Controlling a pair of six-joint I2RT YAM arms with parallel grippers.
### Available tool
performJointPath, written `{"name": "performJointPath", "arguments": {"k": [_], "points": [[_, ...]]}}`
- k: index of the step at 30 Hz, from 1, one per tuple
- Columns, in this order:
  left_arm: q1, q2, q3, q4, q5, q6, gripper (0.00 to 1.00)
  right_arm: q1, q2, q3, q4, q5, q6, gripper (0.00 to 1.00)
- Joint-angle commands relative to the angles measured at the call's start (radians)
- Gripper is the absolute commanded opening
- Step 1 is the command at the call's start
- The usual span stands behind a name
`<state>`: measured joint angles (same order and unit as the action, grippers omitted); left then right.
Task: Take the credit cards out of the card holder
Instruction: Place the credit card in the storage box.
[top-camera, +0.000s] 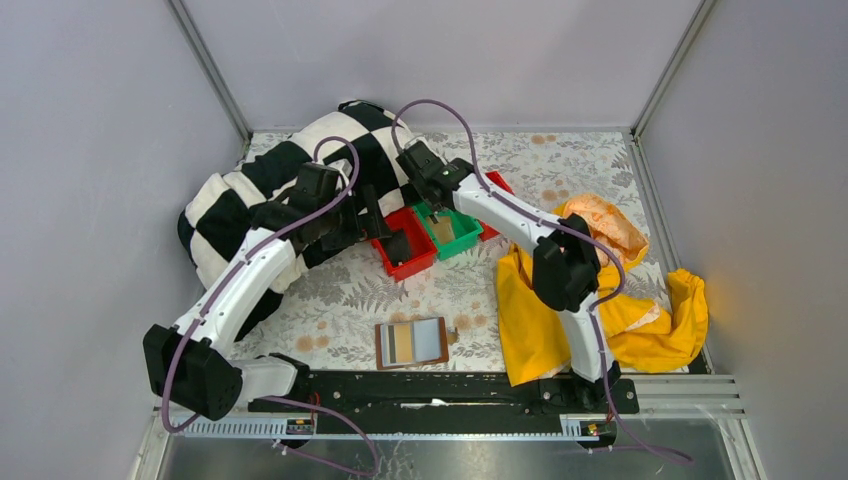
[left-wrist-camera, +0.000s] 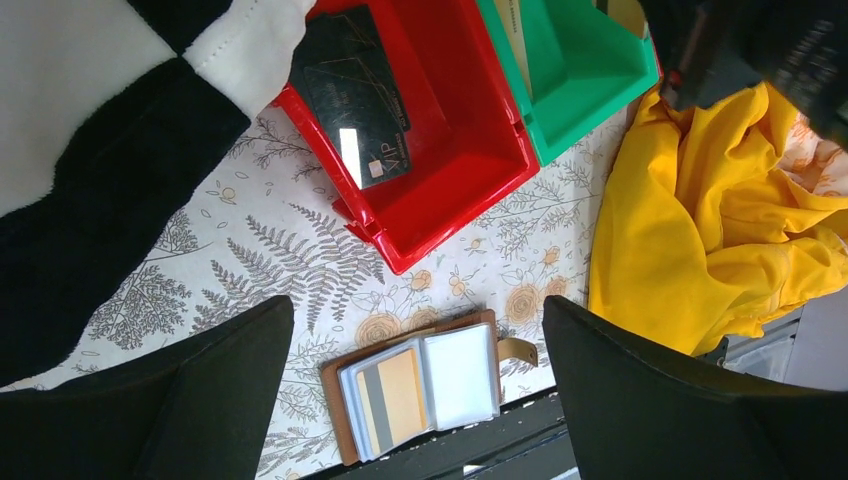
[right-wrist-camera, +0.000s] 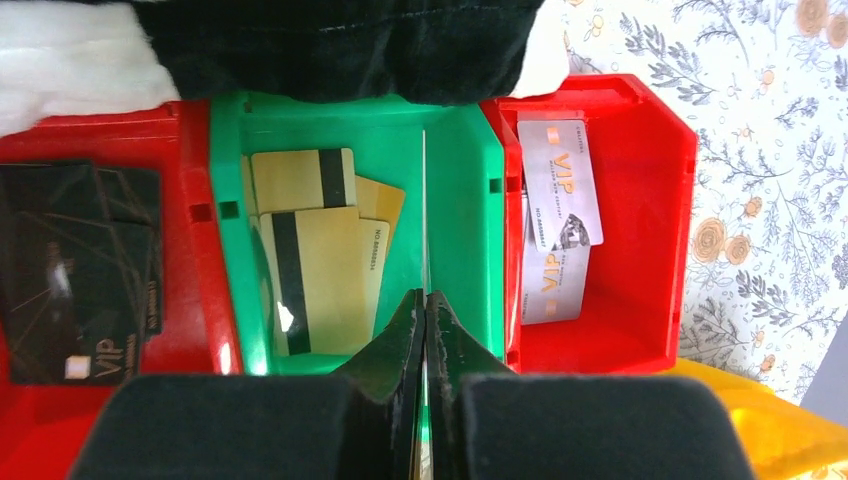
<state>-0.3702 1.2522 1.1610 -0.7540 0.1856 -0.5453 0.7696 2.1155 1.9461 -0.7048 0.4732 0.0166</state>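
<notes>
Left tool (left-wrist-camera: 416, 305) is spread wide, near the red bin (left-wrist-camera: 470, 150). Card holder (top-camera: 412, 343) is laid open at the middle of the desk's (top-camera: 340, 290) near edge, a gold card (left-wrist-camera: 395, 400) seen in its left pocket. Right tool (right-wrist-camera: 425, 300) is pinched on a thin card (right-wrist-camera: 424, 200), edge-on, over the green bin (right-wrist-camera: 460, 200), where gold cards (right-wrist-camera: 310, 280) are lying.

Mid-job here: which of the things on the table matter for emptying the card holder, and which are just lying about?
Job: card holder, open; credit cards inside it; edge-on card pinched in right gripper; green bin and red bins holding cards.
Lying about: checkered blanket; yellow cloth.
</notes>
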Motion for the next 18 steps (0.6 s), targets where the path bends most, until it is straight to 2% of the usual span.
{"name": "performJointPath", "arguments": {"k": [1, 9, 10, 13, 14, 17, 18], "points": [[0.019, 0.003, 0.031, 0.0, 0.032, 0.034, 0.99, -0.024, 0.064, -0.02, 0.073, 0.047, -0.045, 0.0], [0.043, 0.013, 0.043, -0.035, 0.016, 0.078, 0.99, -0.03, 0.129, -0.076, 0.145, 0.096, -0.052, 0.0], [0.046, 0.015, 0.045, -0.037, 0.017, 0.08, 0.99, -0.03, 0.127, -0.077, 0.138, 0.073, -0.044, 0.04], [0.052, 0.019, 0.044, -0.038, 0.028, 0.079, 0.99, -0.029, 0.089, -0.084, 0.116, -0.038, -0.009, 0.35], [0.053, 0.021, 0.042, -0.038, 0.032, 0.079, 0.99, -0.029, 0.069, -0.092, 0.115, -0.068, 0.012, 0.41], [0.056, 0.031, 0.034, -0.038, 0.046, 0.075, 0.99, -0.028, 0.008, -0.112, 0.104, -0.146, 0.06, 0.53], [0.056, 0.033, 0.028, -0.038, 0.055, 0.072, 0.99, -0.028, -0.013, -0.12, 0.102, -0.162, 0.078, 0.54]]}}
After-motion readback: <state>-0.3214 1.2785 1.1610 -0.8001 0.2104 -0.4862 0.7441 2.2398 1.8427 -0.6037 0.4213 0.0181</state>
